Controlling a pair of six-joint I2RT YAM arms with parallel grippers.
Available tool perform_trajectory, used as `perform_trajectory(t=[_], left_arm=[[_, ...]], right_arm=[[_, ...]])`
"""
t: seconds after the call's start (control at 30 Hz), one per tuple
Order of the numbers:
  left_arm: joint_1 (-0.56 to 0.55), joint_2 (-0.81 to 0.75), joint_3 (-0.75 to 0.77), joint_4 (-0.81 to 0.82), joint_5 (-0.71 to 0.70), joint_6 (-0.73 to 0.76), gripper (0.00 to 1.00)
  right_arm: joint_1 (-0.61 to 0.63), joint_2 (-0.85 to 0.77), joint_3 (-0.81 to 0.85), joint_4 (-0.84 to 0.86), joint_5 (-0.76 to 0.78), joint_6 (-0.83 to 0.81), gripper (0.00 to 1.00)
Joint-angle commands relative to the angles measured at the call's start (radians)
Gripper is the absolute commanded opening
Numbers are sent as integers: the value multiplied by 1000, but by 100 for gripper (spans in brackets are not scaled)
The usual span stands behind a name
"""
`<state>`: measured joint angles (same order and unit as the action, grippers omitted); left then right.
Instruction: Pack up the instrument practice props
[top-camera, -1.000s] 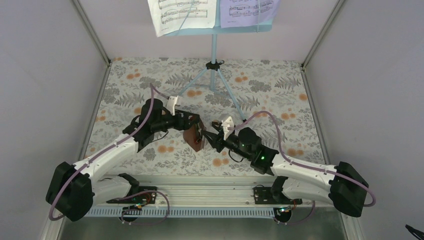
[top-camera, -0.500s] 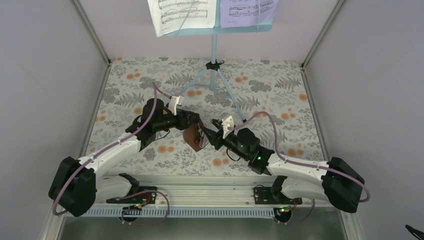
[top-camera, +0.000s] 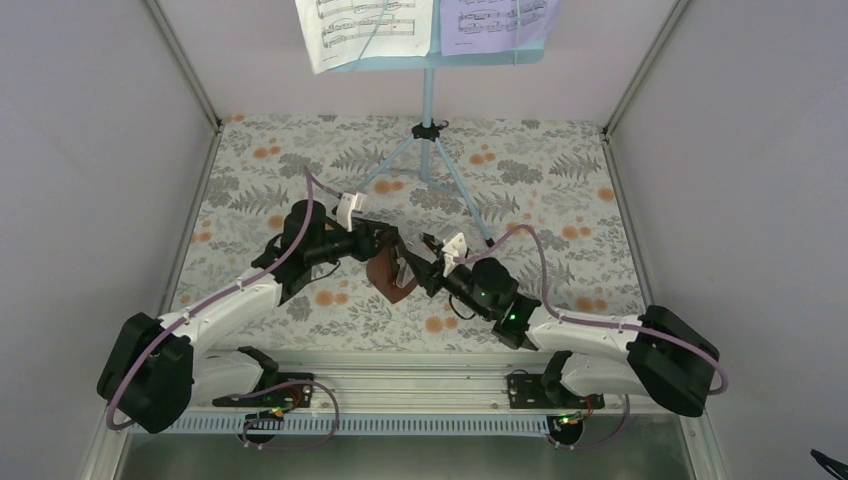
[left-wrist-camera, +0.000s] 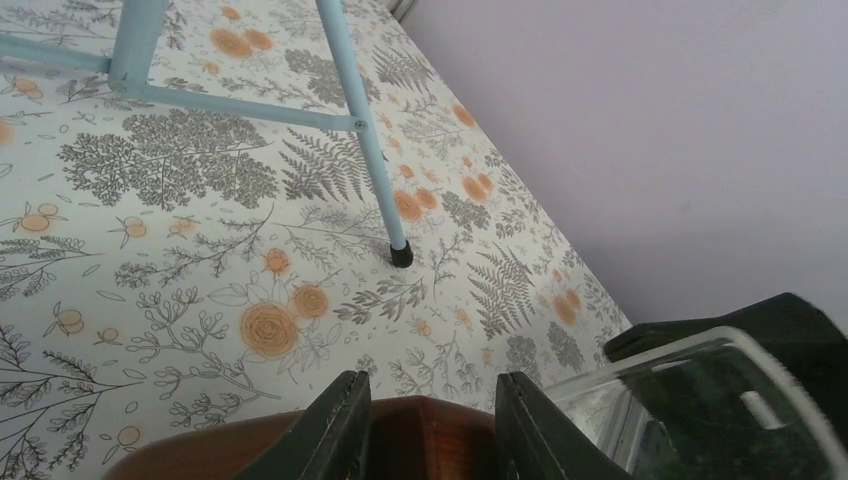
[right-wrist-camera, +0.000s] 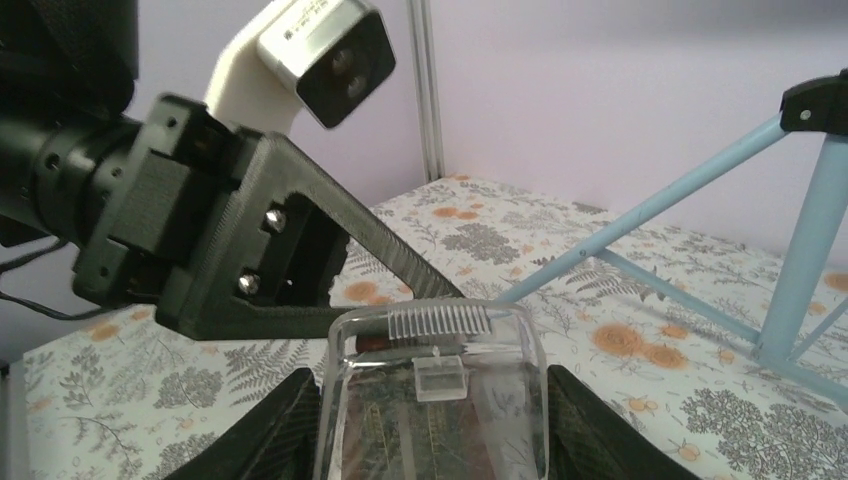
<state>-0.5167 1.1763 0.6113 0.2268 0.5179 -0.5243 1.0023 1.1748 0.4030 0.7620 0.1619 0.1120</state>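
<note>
The reddish-brown metronome is between the closing fingers of my left gripper; in the left wrist view the wood fills the gap between the fingers of the left gripper. My right gripper is shut on the metronome's clear plastic cover and holds it against the metronome's front, with the left gripper's body right behind. The light-blue music stand stands at the back, with a white sheet and a lavender sheet on its desk.
The stand's tripod legs spread over the floral table cover just behind both grippers; one foot rests close by. Grey walls enclose the table on the left, right and back.
My right arm has moved only slightly, keeping the clear cover at the metronome. My left gripper has stayed nearly in place with the metronome.
</note>
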Motion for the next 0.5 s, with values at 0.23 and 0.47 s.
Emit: perform_trajectory(t=[0.23, 0.47], left_arm=[[7, 8, -33, -28, 16, 6, 33], [7, 15, -41, -19, 20, -3, 33]], right_arm=[[30, 142, -32, 223, 69, -57, 42], [64, 180, -34, 289, 125, -79, 43]])
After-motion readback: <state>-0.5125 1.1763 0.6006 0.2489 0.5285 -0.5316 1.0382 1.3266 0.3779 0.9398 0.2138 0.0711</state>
